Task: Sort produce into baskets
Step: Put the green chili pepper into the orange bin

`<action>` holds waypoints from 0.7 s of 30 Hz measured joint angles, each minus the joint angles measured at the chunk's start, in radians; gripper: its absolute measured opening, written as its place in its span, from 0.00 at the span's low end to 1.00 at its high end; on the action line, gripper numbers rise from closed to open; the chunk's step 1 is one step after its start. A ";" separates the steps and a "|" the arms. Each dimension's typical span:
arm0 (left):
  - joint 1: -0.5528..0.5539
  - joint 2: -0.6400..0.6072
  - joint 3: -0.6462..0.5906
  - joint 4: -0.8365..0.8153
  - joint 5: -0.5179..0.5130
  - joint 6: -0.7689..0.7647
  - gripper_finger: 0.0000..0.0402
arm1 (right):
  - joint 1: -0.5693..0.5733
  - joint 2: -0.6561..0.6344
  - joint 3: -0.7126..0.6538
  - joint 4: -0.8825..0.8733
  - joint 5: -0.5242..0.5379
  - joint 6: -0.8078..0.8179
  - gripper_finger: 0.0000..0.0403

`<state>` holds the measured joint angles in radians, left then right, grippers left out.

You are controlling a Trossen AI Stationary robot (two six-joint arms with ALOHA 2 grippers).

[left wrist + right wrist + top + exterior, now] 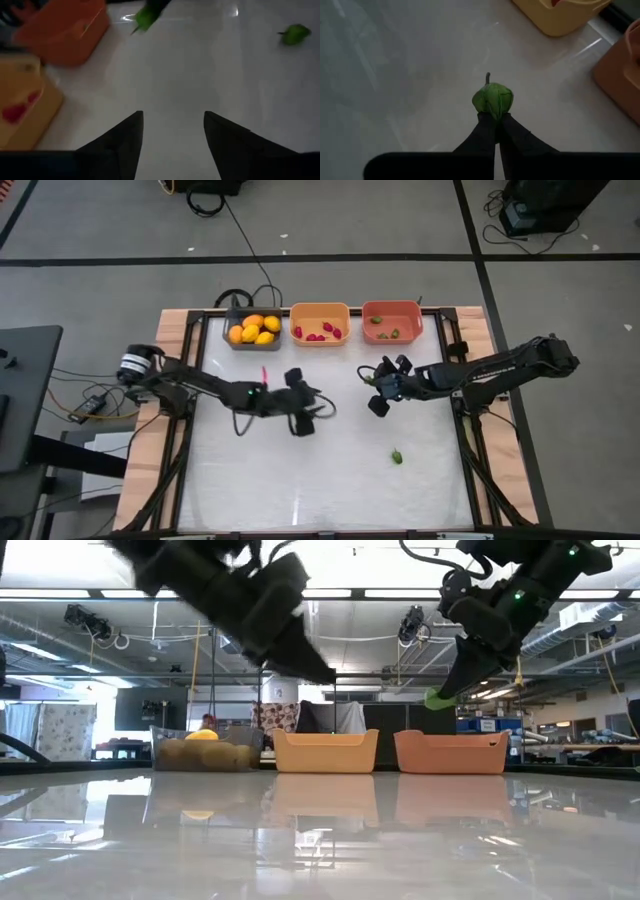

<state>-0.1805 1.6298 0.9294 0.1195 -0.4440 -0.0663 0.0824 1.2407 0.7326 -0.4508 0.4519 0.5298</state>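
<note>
R gripper (pixel 496 116) pinches a green piece (pixel 493 99) aloft mid-table, w/ the salmon-red basket (pixel 392 321) at its 12 o'clock. L gripper (pixel 172 132) hovers at table centre, fingers spread, empty. Another green bit (pixel 397 456) lies on table at R gripper's 5 o'clock.

three baskets (pixel 320 323) behind, pepper (pixel 397 457) in front
</note>
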 joint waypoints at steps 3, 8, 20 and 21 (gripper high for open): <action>0.036 -0.044 -0.144 0.168 0.081 -0.047 0.53 | 0.001 0.000 0.000 -0.005 0.000 0.008 0.04; 0.069 -0.115 -0.273 0.253 0.113 -0.075 0.53 | 0.000 0.000 0.000 0.013 0.016 0.016 0.04; 0.121 -0.263 -0.381 0.299 0.160 -0.075 0.53 | -0.057 -0.023 0.000 0.012 0.183 -0.034 0.03; 0.121 -0.262 -0.381 0.316 0.161 -0.075 0.53 | -0.075 -0.029 0.000 0.003 0.186 -0.038 0.03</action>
<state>-0.0591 1.3674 0.5488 0.4350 -0.2834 -0.1417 0.0072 1.2114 0.7330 -0.4475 0.6375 0.4920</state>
